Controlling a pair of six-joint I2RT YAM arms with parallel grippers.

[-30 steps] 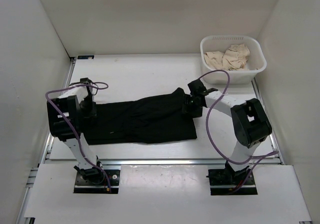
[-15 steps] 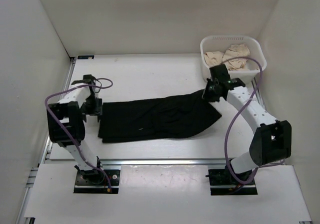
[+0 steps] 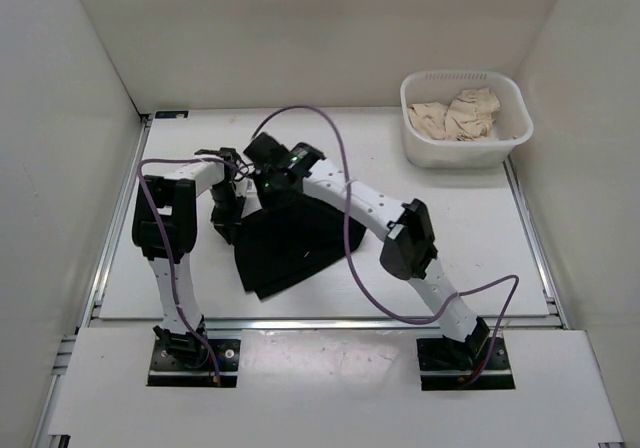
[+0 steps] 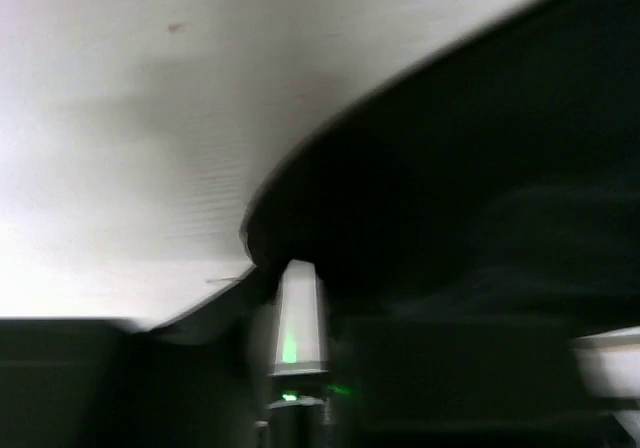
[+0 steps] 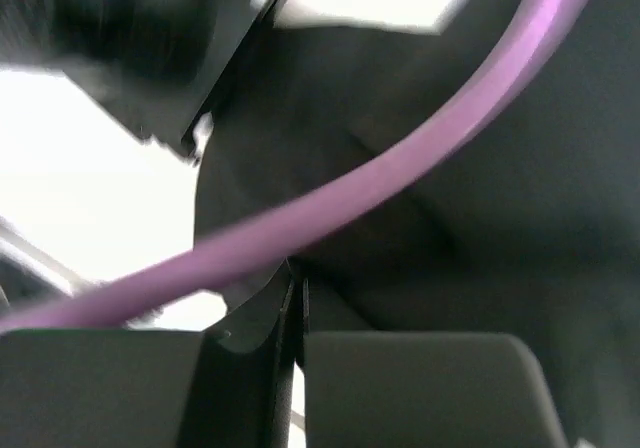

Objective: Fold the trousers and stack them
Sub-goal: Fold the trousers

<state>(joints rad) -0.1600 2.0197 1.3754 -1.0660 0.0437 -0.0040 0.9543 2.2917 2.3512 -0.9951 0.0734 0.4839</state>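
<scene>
1. Table (image 3: 330, 143): white work surface, walled on three sides; both arm bases sit on its near edge.

2. The trousers (image 3: 290, 248): black, matte, soft. They lie left of centre on the table as a compact, doubled-over heap, broad at the far end and tapering to a corner at the near end. The doubled shape suggests that a lengthwise fold is in hand and that stacking has not begun.

3. Right arm (image 3: 360, 203): stretched from its base at the near right diagonally across to the far left, ending over the far edge of the trousers. It appears to be placed there to lay one end of the garment over the other.

4. Left arm (image 3: 165, 218): bent upward, its wrist turned down at the left edge of the cloth, probably to pin or take that edge.

5. Basket (image 3: 415, 143): white, at the far right corner, well apart from the work.

6. Beige cloth (image 3: 460, 113): crumpled inside the basket.

7. Right gripper (image 5: 297, 283): jaws pressed together, black fabric pinched at the tips (only a thin layer fits).

8. Left gripper (image 3: 224, 220): touching or just beside the trousers. The wrist view is blurred, so whether its jaws are parted or gripping cannot be told.

9. Purple cable (image 3: 300, 113): arches over the right wrist.
</scene>
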